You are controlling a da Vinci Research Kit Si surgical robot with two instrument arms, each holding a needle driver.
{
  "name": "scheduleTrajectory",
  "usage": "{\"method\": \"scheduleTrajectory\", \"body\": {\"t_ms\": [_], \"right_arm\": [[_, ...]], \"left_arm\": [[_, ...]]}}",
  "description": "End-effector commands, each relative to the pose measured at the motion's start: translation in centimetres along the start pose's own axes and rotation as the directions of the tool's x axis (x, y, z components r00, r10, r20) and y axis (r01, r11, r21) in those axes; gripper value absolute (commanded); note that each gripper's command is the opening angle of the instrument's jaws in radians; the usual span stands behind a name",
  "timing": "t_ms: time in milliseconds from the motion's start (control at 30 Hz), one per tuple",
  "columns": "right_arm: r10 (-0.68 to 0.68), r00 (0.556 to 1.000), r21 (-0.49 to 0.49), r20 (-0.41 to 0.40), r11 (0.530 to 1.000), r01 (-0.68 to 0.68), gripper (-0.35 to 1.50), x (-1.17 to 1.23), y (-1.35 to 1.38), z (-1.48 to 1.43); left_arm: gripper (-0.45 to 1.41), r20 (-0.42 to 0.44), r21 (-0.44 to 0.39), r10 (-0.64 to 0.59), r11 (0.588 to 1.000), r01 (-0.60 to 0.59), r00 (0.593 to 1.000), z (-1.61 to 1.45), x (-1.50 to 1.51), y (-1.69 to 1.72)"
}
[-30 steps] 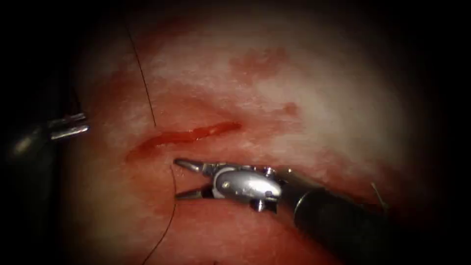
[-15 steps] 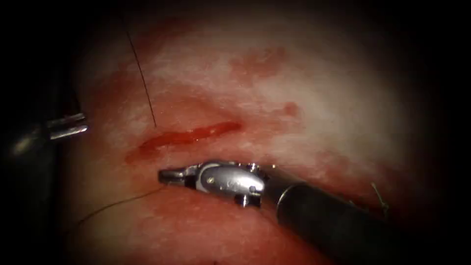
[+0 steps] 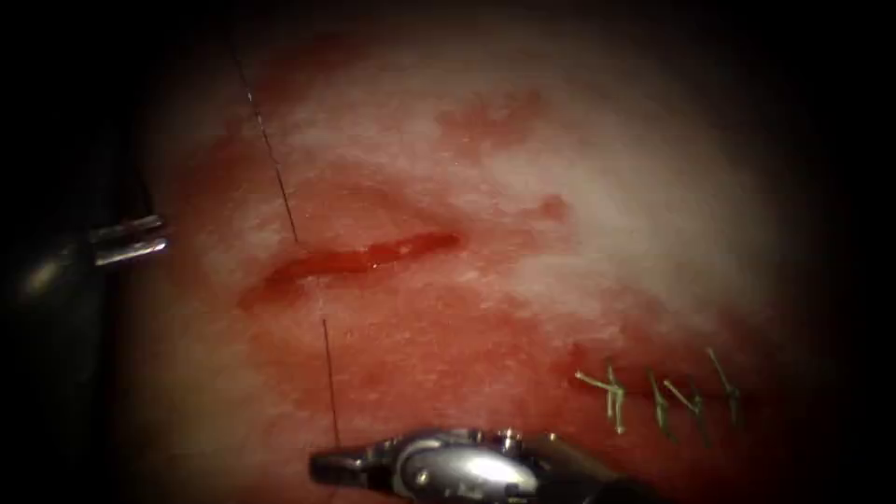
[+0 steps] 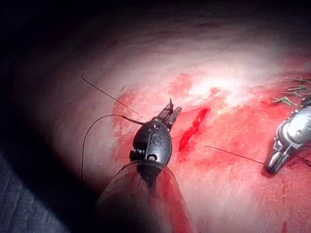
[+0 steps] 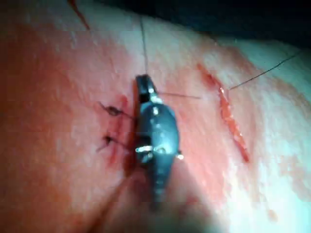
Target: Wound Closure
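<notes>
The thread (image 3: 329, 383) is pinched by the right pincer (image 3: 322, 464), pressed together below the cut (image 3: 359, 259) in the endoscope view, and runs taut up to the tissue (image 3: 560, 187). The left pincer (image 3: 159, 235) sits well left of the cut, apparently clamped on the needle (image 4: 170, 104), a point poorly seen. Stitches (image 3: 653, 392) are seen lower right.
</notes>
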Motion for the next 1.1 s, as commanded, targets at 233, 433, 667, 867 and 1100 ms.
{"method": "scheduleTrajectory", "body": {"t_ms": [233,433,667,867,1100], "right_arm": [[0.024,1.000,-0.156,-0.020,0.987,-0.027,1.25,0.05,0.12,-0.03],[0.019,1.000,-0.194,0.017,0.981,-0.015,1.26,-0.14,0.48,-0.24],[0.033,0.999,-0.244,0.035,0.969,-0.023,1.26,-0.45,0.89,-0.18],[0.032,0.999,-0.248,0.035,0.969,-0.022,1.26,-0.77,1.15,0.08],[0.026,0.999,-0.239,0.036,0.971,-0.016,1.23,-0.94,1.25,0.34]], "left_arm": [[-0.45,0.000,0.000,0.000,1.000,0.000,1.000,0.08,-0.04,0.00],[-0.45,0.000,0.000,0.000,1.000,0.000,1.000,0.08,-0.05,0.00],[-0.45,-0.001,0.000,-0.006,1.000,0.006,1.000,0.08,-0.05,0.00],[-0.45,-0.001,0.000,-0.006,1.000,0.006,1.000,0.08,-0.05,0.00],[-0.45,-0.001,0.000,-0.006,1.000,0.006,1.000,0.08,-0.05,0.00]]}}
